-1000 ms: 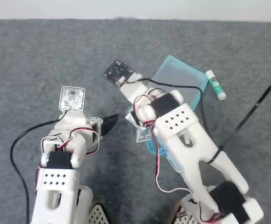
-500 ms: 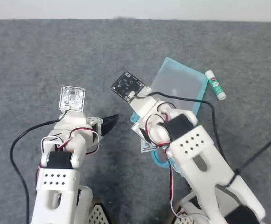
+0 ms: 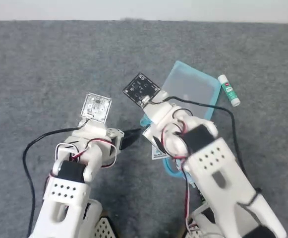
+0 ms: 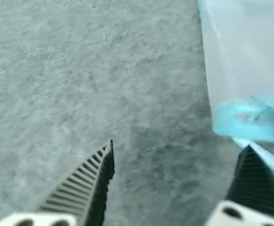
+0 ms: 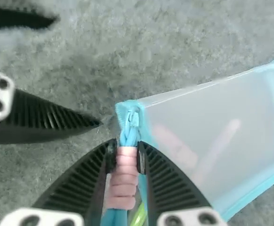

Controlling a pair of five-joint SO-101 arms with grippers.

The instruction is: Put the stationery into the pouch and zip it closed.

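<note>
A translucent blue pouch (image 3: 192,89) lies flat on the grey carpet, partly under the right arm. In the right wrist view my right gripper (image 5: 126,145) is shut on the pink zipper pull (image 5: 123,176) at the pouch's (image 5: 212,127) corner. My left gripper (image 4: 177,150) is open and hangs low over the carpet, with that same pouch corner (image 4: 247,120) just beyond one fingertip. In the high view its dark finger (image 3: 130,138) points at the pouch's near left end. A white and green glue stick (image 3: 229,90) lies on the carpet beside the pouch's far right edge.
Grey carpet (image 3: 44,64) covers the whole table, with open room at the left and the back. A pale wall strip (image 3: 144,10) runs along the far edge. Black cables (image 3: 32,153) trail from both arms.
The left arm has swung right, bringing its open gripper up to the pouch corner. The right arm has shifted slightly to the right.
</note>
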